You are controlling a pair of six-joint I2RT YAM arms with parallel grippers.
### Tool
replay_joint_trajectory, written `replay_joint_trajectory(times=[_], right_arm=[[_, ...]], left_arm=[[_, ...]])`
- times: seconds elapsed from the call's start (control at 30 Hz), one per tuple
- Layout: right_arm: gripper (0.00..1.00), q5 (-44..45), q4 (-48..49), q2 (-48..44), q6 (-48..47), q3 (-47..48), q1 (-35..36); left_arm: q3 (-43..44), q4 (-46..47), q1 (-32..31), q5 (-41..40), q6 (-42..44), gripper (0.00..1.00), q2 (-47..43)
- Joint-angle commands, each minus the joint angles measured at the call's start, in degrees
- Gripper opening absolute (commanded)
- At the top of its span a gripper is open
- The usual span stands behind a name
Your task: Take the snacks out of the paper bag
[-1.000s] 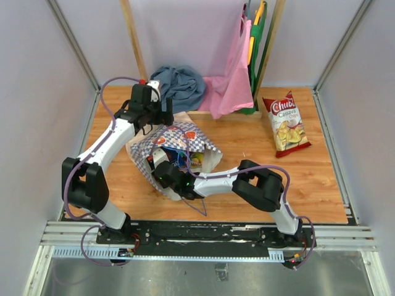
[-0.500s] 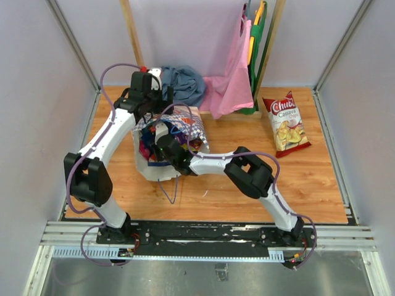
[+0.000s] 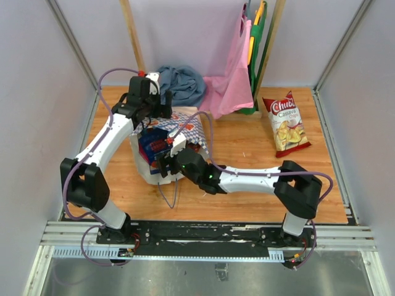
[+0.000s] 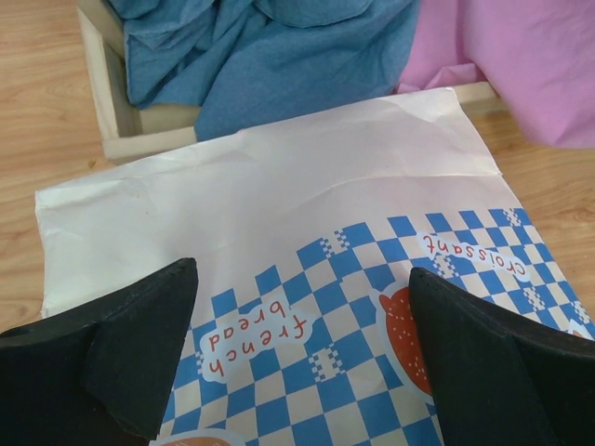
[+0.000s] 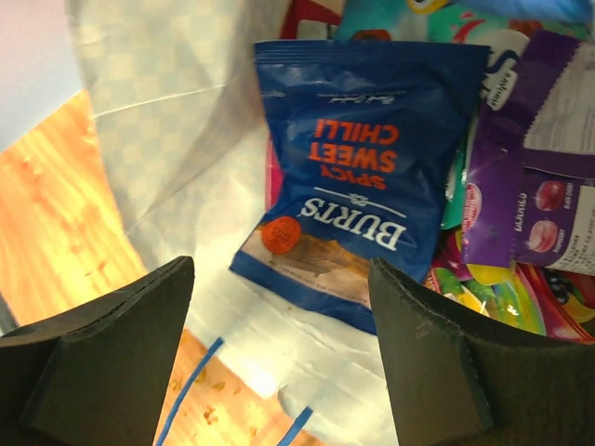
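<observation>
Wooden bench (image 3: pixel 251 200) carries everything. At the mouth of the paper bag (image 5: pixel 158 139), the right claw (image 5: pixel 279 288) stands wide apart and holds nothing. Straight ahead, between its two fingers, lies a dark blue packet (image 5: pixel 358 177). Its long axis runs away from the claw, one short edge nearest. Just beside it sits a purple packet (image 5: pixel 530 158), with more snacks underneath. The left claw (image 4: pixel 302 307), also wide, hangs over the bag's outer wall; I cannot tell if it touches. I judge the right arm is nearer for the pick. One red-and-white chip bag (image 3: pixel 285 123) lies outside, well apart.
</observation>
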Motion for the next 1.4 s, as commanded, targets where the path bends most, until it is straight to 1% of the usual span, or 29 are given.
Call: replay_joint_trajectory(times=[0.0, 0.1, 0.2, 0.27, 0.3, 0.5, 0.57, 0.67, 0.77, 0.97, 1.07, 1.2, 1.27, 1.37], right_arm=[[0.77, 4.88, -5.14, 5.03, 4.65, 3.13, -1.85], [0.75, 4.33, -9.97, 9.38, 6.66, 9.26, -2.60], [0.73, 5.90, -14.08, 12.69, 7.44, 14.81, -3.33], [0.73, 6.27, -15.08, 13.75, 8.13, 16.46, -4.40], [0.74, 5.78, -15.17, 15.76, 8.58, 16.95, -5.01], [0.76, 4.45, -16.37, 19.26, 11.85, 19.25, -8.48], [0.79, 4.46, -15.96, 19.35, 11.95, 19.11, -8.58], [0.83, 2.24, -12.67, 18.91, 10.39, 17.67, -8.51], [0.84, 2.03, -10.50, 17.83, 8.65, 15.81, -8.42], [0.89, 5.42, -4.19, 11.95, 7.76, 7.65, -7.70], [0.92, 7.41, -4.65, 12.17, 8.69, 6.57, -7.76], [0.95, 7.72, -3.89, 13.29, 10.17, 6.16, -7.79], [0.95, 6.55, -2.85, 13.75, 10.64, 6.43, -7.99], [0.91, 2.77, -0.28, 16.27, 11.79, 6.73, -8.83]], left_arm=[[-0.24, 0.33, 0.77, 0.01, -1.15, 1.00, -2.18], [-0.30, 0.33, 2.29, 1.09, -2.54, 1.00, -3.01], [-0.71, 0.85, 5.11, 4.71, -4.24, 1.00, -3.39], [-0.85, 0.91, 7.11, 7.30, -5.09, 1.00, -3.30], [-0.91, 1.15, 7.77, 8.76, -5.42, 1.00, -3.32], [-1.37, 1.70, 9.49, 11.59, -5.74, 1.00, -3.71], [-1.39, 1.68, 9.76, 11.74, -5.73, 1.00, -3.84], [-1.40, 1.80, 10.23, 12.52, -5.72, 1.00, -3.94], [-1.45, 1.83, 10.47, 13.30, -5.83, 1.00, -3.99], [-1.47, 1.81, 10.52, 14.12, -5.82, 1.00, -3.99], [-1.51, 1.88, 10.52, 14.46, -5.78, 1.00, -4.13], [-1.57, 1.99, 10.52, 14.82, -5.76, 1.00, -4.05], [-1.62, 1.99, 10.52, 14.98, -5.82, 1.00, -3.96], [-1.59, 1.99, 10.59, 15.05, -5.82, 1.00, -3.98]])
